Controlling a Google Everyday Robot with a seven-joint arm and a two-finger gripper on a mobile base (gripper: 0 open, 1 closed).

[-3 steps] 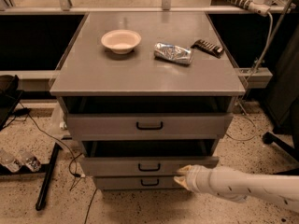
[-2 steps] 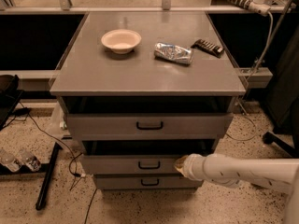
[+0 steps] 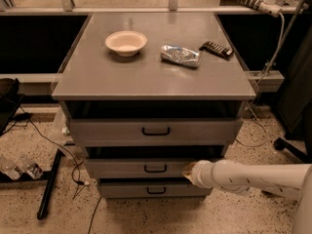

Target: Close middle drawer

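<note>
Camera view: the end effector has moved to the front of the middle drawer, right of its handle. Whether it is spread or pressed together cannot be told. The drawer, under the counter, stands slightly out, so the push looks begun.

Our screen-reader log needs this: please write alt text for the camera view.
The robot's gripper is at the front of the partly open middle drawer, right of its handle. A bowl, a crumpled foil packet and a dark bar lie on the cabinet top.
</note>
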